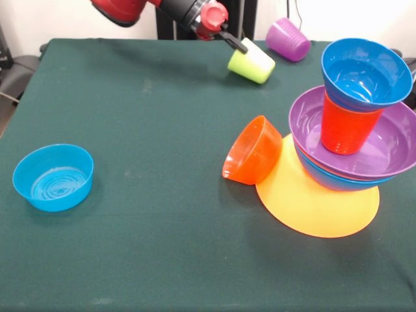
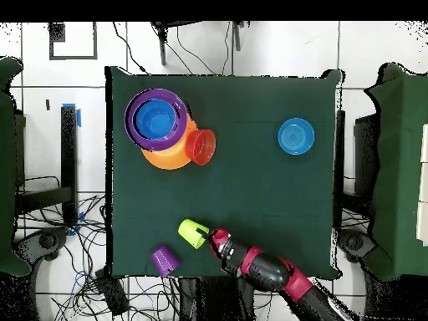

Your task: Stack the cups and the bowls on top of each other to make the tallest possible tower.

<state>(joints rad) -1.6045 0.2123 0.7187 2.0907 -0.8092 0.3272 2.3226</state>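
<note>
At the rim of the tilted lime green cup point(image 1: 251, 61), the gripper point(image 1: 235, 44), which may or may not be gripping it, is at work at the table point(image 1: 143, 130) near the purple cup point(image 1: 288, 39), well apart from the tower point(image 1: 354, 123) on the upturned orange-yellow bowl point(image 1: 312, 205).

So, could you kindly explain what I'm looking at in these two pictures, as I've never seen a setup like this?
It is a red and black robot arm at a green-covered table, building a tower from plastic cups and bowls. One picture looks across the table towards the arm; the other looks straight down from above. The gripper at the arm's tip is at the rim of a tilted lime green cup; whether it grips it is unclear. A purple cup lies nearby. The tower has an orange-yellow bowl at the bottom and a blue bowl on top. A small orange bowl leans against it. A light blue bowl sits alone.
</note>
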